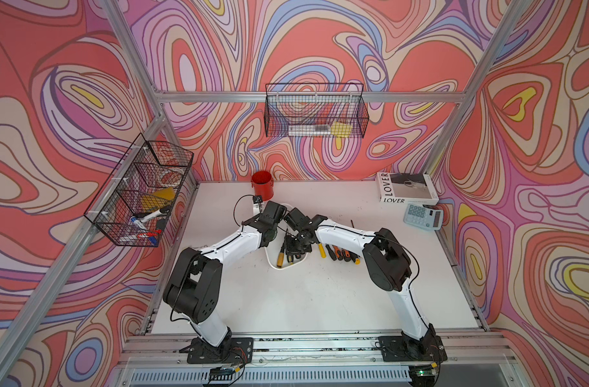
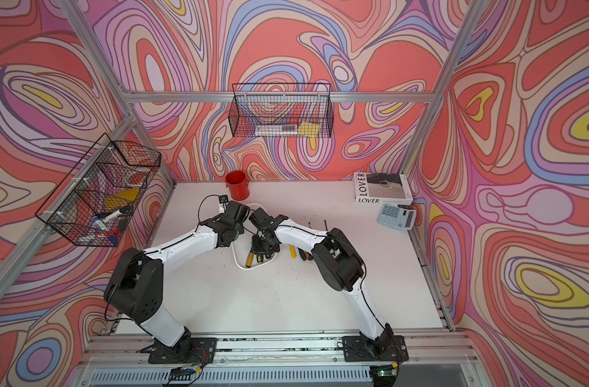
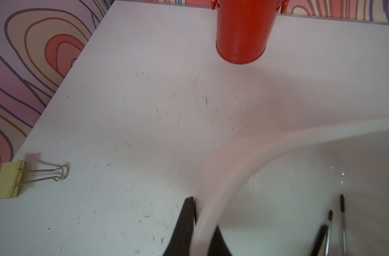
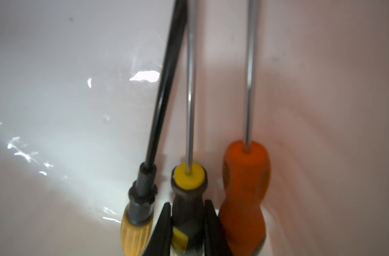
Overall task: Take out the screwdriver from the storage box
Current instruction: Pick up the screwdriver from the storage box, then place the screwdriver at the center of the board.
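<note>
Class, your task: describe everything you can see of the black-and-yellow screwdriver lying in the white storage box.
The black-and-yellow screwdriver has a black, waisted handle, seemingly plastic, with a yellow collar and a yellow patch, and a thin silvery metal shaft. It lies in the white storage box, between a yellow-handled screwdriver and an orange-handled screwdriver. The right gripper flanks its handle, fingers seemingly touching both sides.

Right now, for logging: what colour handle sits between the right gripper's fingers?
Black and yellow handle; right wrist view.

White table [image 1: 303,301]: storage box [image 1: 272,264], cup [image 1: 262,187], book [image 1: 405,188]
</note>
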Robot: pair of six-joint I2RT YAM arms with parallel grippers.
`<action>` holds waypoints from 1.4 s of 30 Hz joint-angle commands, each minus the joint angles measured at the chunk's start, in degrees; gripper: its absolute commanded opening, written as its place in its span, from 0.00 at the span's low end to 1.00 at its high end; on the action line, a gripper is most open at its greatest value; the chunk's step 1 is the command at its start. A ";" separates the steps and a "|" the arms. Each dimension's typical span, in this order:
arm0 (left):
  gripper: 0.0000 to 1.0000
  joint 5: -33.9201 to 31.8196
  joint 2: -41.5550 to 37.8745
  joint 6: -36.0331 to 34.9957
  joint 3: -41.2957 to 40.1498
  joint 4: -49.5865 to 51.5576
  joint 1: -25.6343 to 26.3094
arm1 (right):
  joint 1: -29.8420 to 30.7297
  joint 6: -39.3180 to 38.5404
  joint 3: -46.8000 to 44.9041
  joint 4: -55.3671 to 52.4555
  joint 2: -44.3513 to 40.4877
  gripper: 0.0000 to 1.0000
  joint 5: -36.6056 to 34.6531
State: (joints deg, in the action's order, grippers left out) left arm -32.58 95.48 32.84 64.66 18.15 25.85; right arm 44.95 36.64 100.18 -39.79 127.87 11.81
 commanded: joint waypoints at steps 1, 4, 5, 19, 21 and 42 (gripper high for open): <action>0.00 -0.63 0.23 -1.16 0.95 1.19 0.42 | 0.10 -0.49 -2.90 -1.17 1.88 0.00 -2.77; 0.00 -0.90 0.16 -1.37 0.90 1.21 0.41 | 0.07 -0.66 -4.30 0.87 -1.23 0.00 -3.28; 0.00 -0.91 0.23 -1.30 0.97 1.22 0.41 | 0.13 -1.02 -4.79 1.72 -2.55 0.00 -3.48; 0.00 -0.71 1.13 -0.98 1.68 1.32 0.42 | -0.77 -4.93 -6.08 2.50 -16.61 0.00 -9.03; 0.00 -0.84 1.11 -1.14 1.61 1.36 0.39 | -1.41 -5.40 -5.43 0.55 -17.35 0.00 -10.19; 0.00 -1.65 0.50 -2.12 2.05 2.26 0.37 | -7.53 -10.72 -6.23 -10.36 -10.32 0.00 -12.84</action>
State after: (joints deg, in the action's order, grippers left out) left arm -32.16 95.48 32.32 65.30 18.37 26.26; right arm 37.26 27.20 92.68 -47.57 115.22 -0.08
